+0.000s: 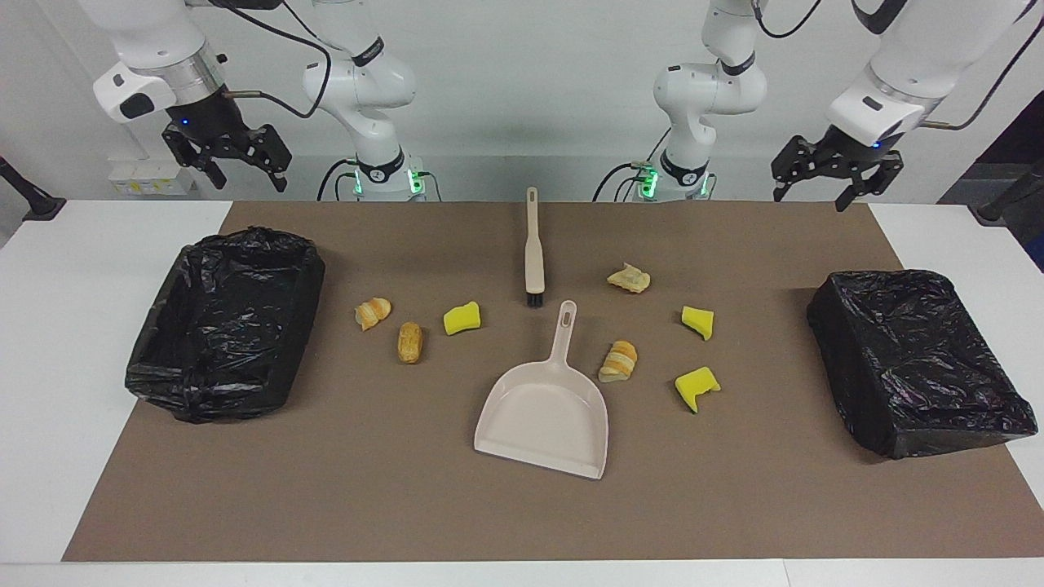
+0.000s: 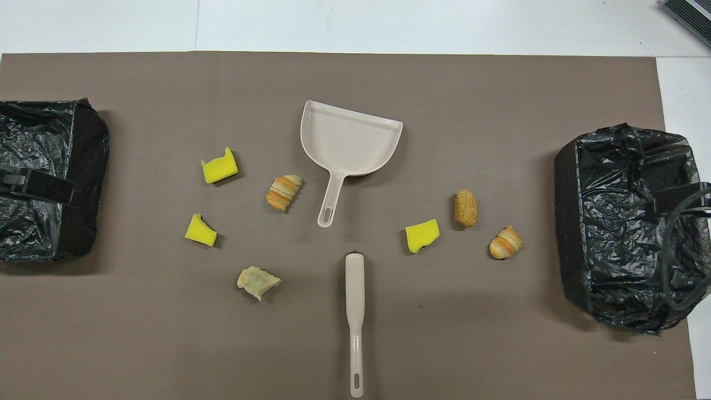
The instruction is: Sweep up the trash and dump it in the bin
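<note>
On the brown mat [image 1: 326, 489], the brush [image 1: 533, 253] lies handle toward the robots, midway between open, empty left gripper [image 1: 828, 167] and right gripper [image 1: 231, 155].

- You have the left gripper [image 1: 830, 173] and right gripper [image 1: 228, 158] hanging open, raised at the robots' edge of the brown mat [image 1: 367, 489].
- Your dustpan [image 1: 545, 412] and brush [image 1: 533, 249] lie mid-mat among seven scraps of trash [image 1: 462, 318].
- A black-lined bin [image 1: 224, 322] sits at each end.

Facing camera high, overhead steep — both share mat [image 1: 522, 505].
</note>
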